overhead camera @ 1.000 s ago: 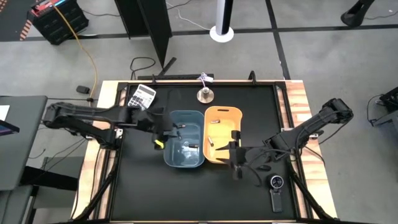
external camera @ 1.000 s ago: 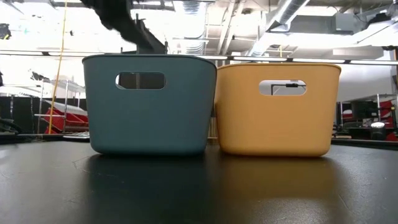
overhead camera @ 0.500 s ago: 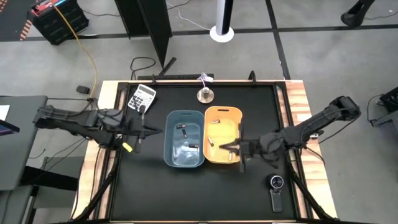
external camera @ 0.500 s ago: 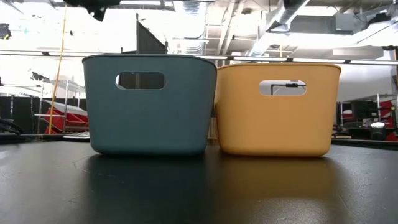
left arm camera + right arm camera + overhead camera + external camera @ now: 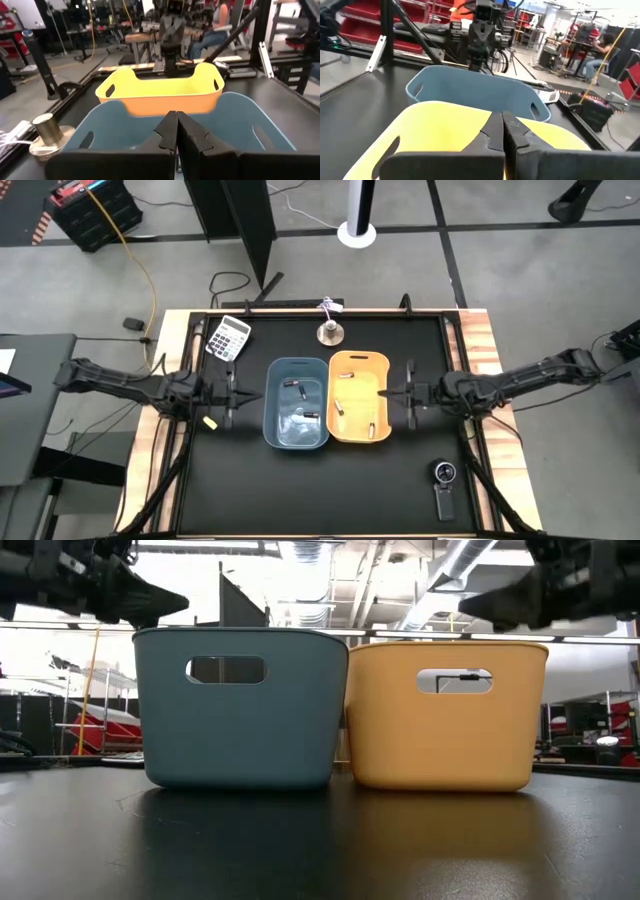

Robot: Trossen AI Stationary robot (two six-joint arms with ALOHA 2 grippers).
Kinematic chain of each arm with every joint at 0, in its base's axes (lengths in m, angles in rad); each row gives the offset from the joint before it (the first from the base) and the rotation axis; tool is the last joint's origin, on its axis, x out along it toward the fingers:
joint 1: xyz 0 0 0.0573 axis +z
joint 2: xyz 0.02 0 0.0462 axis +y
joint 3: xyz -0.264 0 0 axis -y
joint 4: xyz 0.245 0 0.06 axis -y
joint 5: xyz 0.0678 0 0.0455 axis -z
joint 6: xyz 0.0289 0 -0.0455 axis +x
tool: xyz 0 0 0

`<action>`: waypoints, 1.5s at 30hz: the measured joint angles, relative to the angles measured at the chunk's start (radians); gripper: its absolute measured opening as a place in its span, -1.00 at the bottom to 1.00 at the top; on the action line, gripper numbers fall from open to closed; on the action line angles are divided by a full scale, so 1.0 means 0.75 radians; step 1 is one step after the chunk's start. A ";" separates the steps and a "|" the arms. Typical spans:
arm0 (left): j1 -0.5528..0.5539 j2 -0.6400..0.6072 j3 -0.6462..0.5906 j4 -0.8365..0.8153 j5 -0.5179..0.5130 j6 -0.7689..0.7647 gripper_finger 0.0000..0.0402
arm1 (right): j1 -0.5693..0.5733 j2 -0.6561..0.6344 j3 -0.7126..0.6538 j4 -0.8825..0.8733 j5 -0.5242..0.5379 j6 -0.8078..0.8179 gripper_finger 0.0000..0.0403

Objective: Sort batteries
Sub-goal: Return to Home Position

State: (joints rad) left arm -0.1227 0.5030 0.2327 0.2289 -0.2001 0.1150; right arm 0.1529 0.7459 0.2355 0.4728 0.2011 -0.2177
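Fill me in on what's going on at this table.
Batteries are being sorted into a blue bin and a yellow bin that stand side by side mid-table, and a few lie in each. Neither arm holds anything. The left pincer hangs just outside the blue bin and the right pincer just outside the yellow bin, both shut and empty. The sorting looks about done.

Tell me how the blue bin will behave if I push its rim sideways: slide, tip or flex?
Probably slides rather than tips: the blue bin is wider than tall with a flat base. It likely weighs little, holding only a couple of batteries. It stands against the yellow bin, which would likely shift too.
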 joint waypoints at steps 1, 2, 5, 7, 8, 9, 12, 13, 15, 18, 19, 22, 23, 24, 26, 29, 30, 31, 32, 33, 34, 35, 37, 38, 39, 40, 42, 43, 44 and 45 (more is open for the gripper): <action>0.000 0.000 -0.027 0.042 0.000 0.001 -1.00 | -0.015 -0.027 -0.033 0.009 -0.012 0.011 -0.98; 0.000 -0.001 -0.053 0.077 0.000 0.007 -1.00 | -0.028 -0.054 -0.064 0.034 -0.024 0.019 -0.98; 0.000 -0.020 -0.109 0.150 -0.006 0.027 -1.00 | -0.047 -0.151 -0.153 0.093 -0.028 0.044 -0.98; 0.000 -0.044 -0.132 0.163 -0.024 0.033 -1.00 | -0.049 -0.220 -0.208 0.099 -0.028 0.063 -0.98; 0.000 -0.057 -0.142 0.166 -0.037 0.036 -1.00 | -0.049 -0.254 -0.231 0.094 -0.028 0.071 -0.98; 0.000 -0.075 -0.153 0.162 -0.045 0.040 -1.00 | -0.049 -0.284 -0.252 0.098 -0.028 0.077 -0.98; 0.000 -0.137 -0.182 0.167 -0.058 0.050 -1.00 | -0.049 -0.377 -0.303 0.068 -0.028 0.085 -0.98; 0.000 -0.164 -0.197 0.164 -0.062 0.049 -1.00 | -0.050 -0.403 -0.303 0.040 -0.028 0.095 -0.98; 0.000 -0.207 -0.224 0.160 -0.066 0.045 -1.00 | -0.056 -0.448 -0.303 -0.025 -0.028 0.106 -0.98; 0.000 -0.268 -0.250 0.130 -0.072 0.035 -1.00 | -0.060 -0.507 -0.303 -0.117 -0.028 0.115 -0.98; 0.000 -0.285 -0.258 0.123 -0.086 0.029 -1.00 | -0.060 -0.528 -0.303 -0.148 -0.028 0.118 -0.98; -0.001 -0.345 -0.277 0.080 -0.114 0.019 -1.00 | -0.060 -0.600 -0.303 -0.231 -0.028 0.151 -0.98; -0.001 -0.367 -0.284 0.059 -0.119 0.018 -1.00 | -0.060 -0.625 -0.303 -0.258 -0.028 0.156 -0.98; -0.001 -0.388 -0.286 0.039 -0.123 0.018 -1.00 | -0.060 -0.653 -0.303 -0.287 -0.028 0.159 -0.98; -0.001 -0.432 -0.287 -0.018 -0.124 0.020 -1.00 | -0.060 -0.713 -0.303 -0.361 -0.023 0.160 -0.99; -0.001 -0.510 -0.289 -0.084 -0.124 0.025 -1.00 | -0.060 -0.819 -0.304 -0.472 0.006 0.158 -1.00; -0.001 -0.539 -0.290 -0.111 -0.124 0.025 -1.00 | -0.060 -0.858 -0.304 -0.502 0.013 0.155 -1.00; -0.001 -0.565 -0.290 -0.153 -0.125 0.025 -1.00 | -0.060 -0.896 -0.304 -0.536 0.018 0.155 -1.00; -0.001 -0.591 -0.290 -0.192 -0.125 0.024 -1.00 | -0.061 -0.932 -0.304 -0.554 0.020 0.155 -1.00; -0.001 -0.620 -0.290 -0.214 -0.123 0.023 -1.00 | -0.062 -0.959 -0.304 -0.554 0.020 0.147 -1.00; -0.001 -0.643 -0.290 -0.218 -0.124 0.025 -1.00 | -0.062 -0.985 -0.304 -0.553 0.020 0.132 -1.00; -0.002 -0.662 -0.289 -0.216 -0.121 0.034 -1.00 | -0.062 -0.995 -0.305 -0.553 0.020 0.119 -1.00; -0.002 -0.670 -0.289 -0.217 -0.120 0.055 -1.00 | -0.072 -0.990 -0.305 -0.554 0.022 0.109 -1.00; -0.002 -0.667 -0.289 -0.219 -0.122 0.059 -1.00 | -0.080 -0.983 -0.305 -0.555 0.022 0.112 -1.00; -0.002 -0.663 -0.290 -0.220 -0.122 0.060 -1.00 | -0.088 -0.973 -0.305 -0.554 0.022 0.123 -1.00; -0.002 -0.658 -0.290 -0.220 -0.121 0.059 -1.00 | -0.095 -0.961 -0.305 -0.555 0.022 0.133 -1.00; -0.002 -0.656 -0.290 -0.222 -0.113 0.057 -1.00 | -0.104 -0.943 -0.305 -0.556 0.022 0.138 -1.00; -0.002 -0.658 -0.290 -0.223 -0.108 0.057 -1.00 | -0.105 -0.934 -0.305 -0.556 0.022 0.144 -1.00; -0.002 -0.663 -0.290 -0.222 -0.108 0.057 -1.00 | -0.104 -0.924 -0.305 -0.556 0.022 0.148 -1.00; -0.002 -0.666 -0.291 -0.222 -0.107 0.056 -1.00 | -0.104 -0.918 -0.305 -0.556 0.022 0.150 -1.00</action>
State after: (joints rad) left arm -0.1246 0.0032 0.0143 0.0623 -0.2804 0.1567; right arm 0.0750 0.0571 0.0070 0.0555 0.2176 -0.1055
